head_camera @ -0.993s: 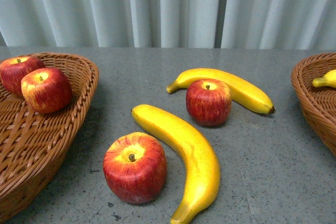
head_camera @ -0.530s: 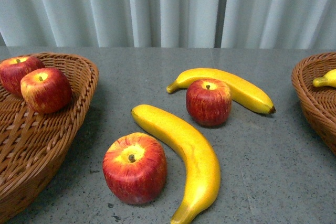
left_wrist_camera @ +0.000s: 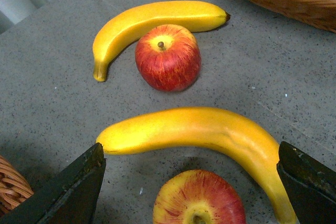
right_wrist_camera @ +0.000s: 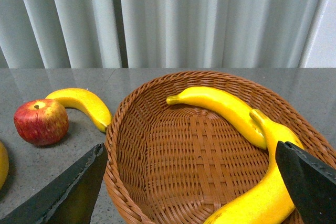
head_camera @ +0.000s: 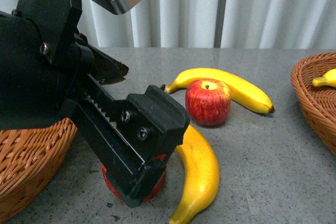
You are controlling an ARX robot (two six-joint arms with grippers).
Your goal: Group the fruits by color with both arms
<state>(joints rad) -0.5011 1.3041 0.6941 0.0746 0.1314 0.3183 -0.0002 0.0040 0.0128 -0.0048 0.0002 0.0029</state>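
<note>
- Logged left pincer (left_wrist_camera: 191, 184) spread wide and pinching nothing, with near red apple (left_wrist_camera: 199, 203) between its fingers in the wrist view.
- Found that apple on grey worktop (head_camera: 262, 171), just beside near banana (left_wrist_camera: 199, 129), largely hidden behind the pincer in the front view.
- Noted far red apple (head_camera: 208, 102) mid-worktop, close against the inner curve of far banana (head_camera: 236, 85).
- Recorded right pincer (right_wrist_camera: 189, 187) spread wide over right wicker basket (right_wrist_camera: 157, 129), holding nothing.
- Counted two bananas (right_wrist_camera: 226, 108) inside that basket, touching each other.
- Marked left wicker basket (head_camera: 31, 150) at the worktop's left edge, contents hidden by the arm.
</note>
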